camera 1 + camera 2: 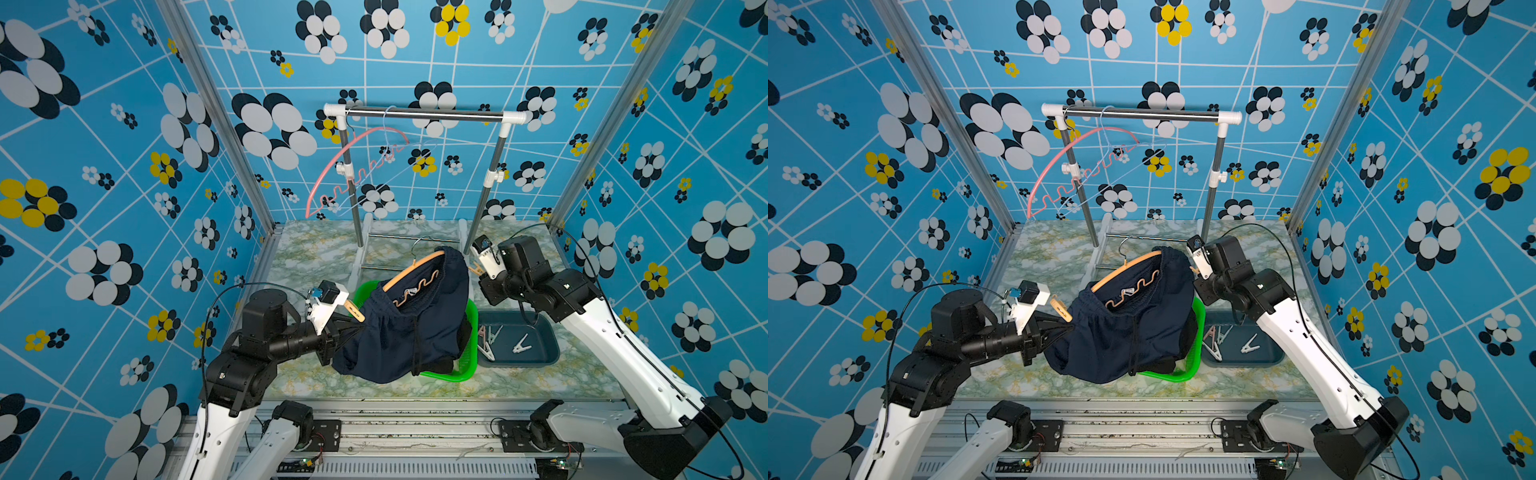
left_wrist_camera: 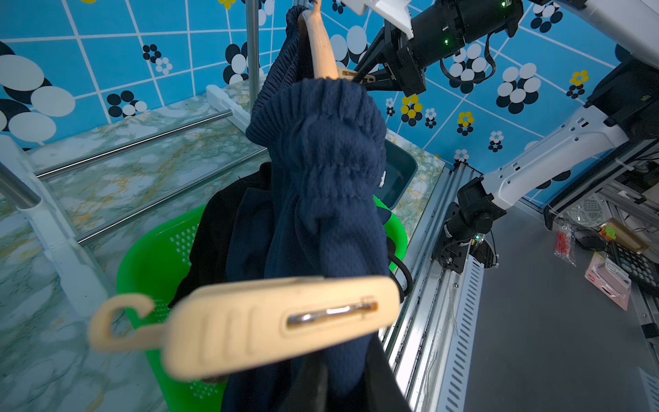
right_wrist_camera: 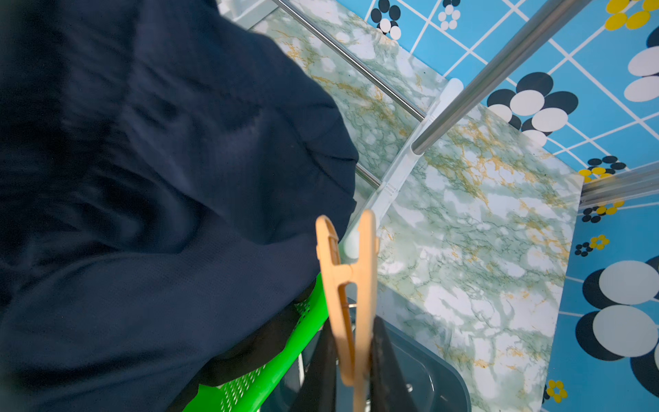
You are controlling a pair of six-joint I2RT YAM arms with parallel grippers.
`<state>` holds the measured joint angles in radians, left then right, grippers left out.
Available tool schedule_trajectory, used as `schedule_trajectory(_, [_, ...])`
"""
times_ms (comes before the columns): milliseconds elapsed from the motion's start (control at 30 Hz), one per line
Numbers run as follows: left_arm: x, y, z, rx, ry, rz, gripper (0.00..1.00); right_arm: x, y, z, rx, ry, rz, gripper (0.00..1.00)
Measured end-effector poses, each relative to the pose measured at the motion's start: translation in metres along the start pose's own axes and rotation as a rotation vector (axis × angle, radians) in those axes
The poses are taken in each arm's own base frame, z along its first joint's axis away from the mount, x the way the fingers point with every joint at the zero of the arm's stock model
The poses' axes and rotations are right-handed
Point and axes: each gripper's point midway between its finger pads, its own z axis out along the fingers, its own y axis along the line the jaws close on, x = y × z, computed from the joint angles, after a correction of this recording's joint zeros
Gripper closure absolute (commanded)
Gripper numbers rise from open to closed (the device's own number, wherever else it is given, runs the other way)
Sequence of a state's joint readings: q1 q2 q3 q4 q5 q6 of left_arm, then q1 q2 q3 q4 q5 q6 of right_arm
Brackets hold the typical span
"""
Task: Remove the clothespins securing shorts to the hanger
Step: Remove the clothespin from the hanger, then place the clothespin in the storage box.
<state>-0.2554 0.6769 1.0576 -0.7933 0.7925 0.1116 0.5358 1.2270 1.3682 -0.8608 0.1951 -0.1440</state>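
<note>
The navy shorts (image 1: 415, 332) hang on a tan hanger (image 1: 409, 270) with a wavy lower bar, drooping over a green basket. My left gripper (image 1: 355, 326) is shut on the shorts' bunched fabric at the hanger's left end (image 2: 347, 371). Just above its fingers a tan clothespin (image 1: 354, 311) (image 2: 267, 321) is clipped there. At the shorts' right edge my right gripper (image 1: 477, 274) (image 3: 353, 371) is shut on the tail of a second tan clothespin (image 3: 342, 274). That pin's tips are spread and stand beside the fabric, not on it. A small white label shows behind the wavy bar.
The green basket (image 1: 469, 361) under the shorts holds black fabric (image 2: 214, 235). Right of it is a dark blue tray (image 1: 544, 332) with several loose clothespins (image 1: 519, 345). A clothes rack (image 1: 424, 114) at the back carries a pink hanger (image 1: 353, 166). Its base bars (image 2: 135, 142) lie on the marble tabletop.
</note>
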Motion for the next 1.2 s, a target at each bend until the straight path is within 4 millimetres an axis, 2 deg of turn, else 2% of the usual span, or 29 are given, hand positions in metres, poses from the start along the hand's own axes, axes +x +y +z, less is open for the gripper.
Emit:
schedule_trajectory(133, [0.0, -0.001, -0.001, -0.001, -0.006, 0.007, 1.0, 0.015, -0.008, -0.003, 0.053, 0.017, 0.084, 1.0])
schedule_trajectory(233, [0.0, -0.004, -0.004, -0.001, -0.016, 0.017, 1.0, 0.037, -0.012, -0.004, 0.095, 0.045, 0.184, 1.0])
schedule_trajectory(400, [-0.001, -0.009, -0.007, 0.008, -0.028, 0.037, 1.0, 0.094, -0.008, 0.002, 0.133, 0.141, 0.36, 1.0])
schedule_trajectory(633, [0.007, -0.009, -0.001, 0.042, 0.022, 0.005, 1.0, 0.182, 0.001, 0.037, 0.187, 0.356, 0.565, 1.0])
schedule_trajectory(733, [0.012, -0.007, 0.003, 0.056, 0.05, -0.026, 1.0, 0.207, 0.003, 0.053, 0.201, 0.413, 0.644, 1.0])
schedule_trajectory(833, [0.017, -0.005, 0.006, 0.063, 0.074, -0.051, 1.0, 0.224, -0.001, 0.068, 0.221, 0.441, 0.718, 1.0])
schedule_trajectory(933, [0.02, -0.004, 0.007, 0.066, 0.092, -0.069, 1.0, 0.232, -0.007, 0.081, 0.231, 0.437, 0.779, 0.98])
schedule_trajectory(1200, [0.019, -0.005, 0.008, 0.079, 0.085, -0.073, 1.0, 0.235, -0.03, 0.115, 0.239, 0.398, 0.904, 0.84])
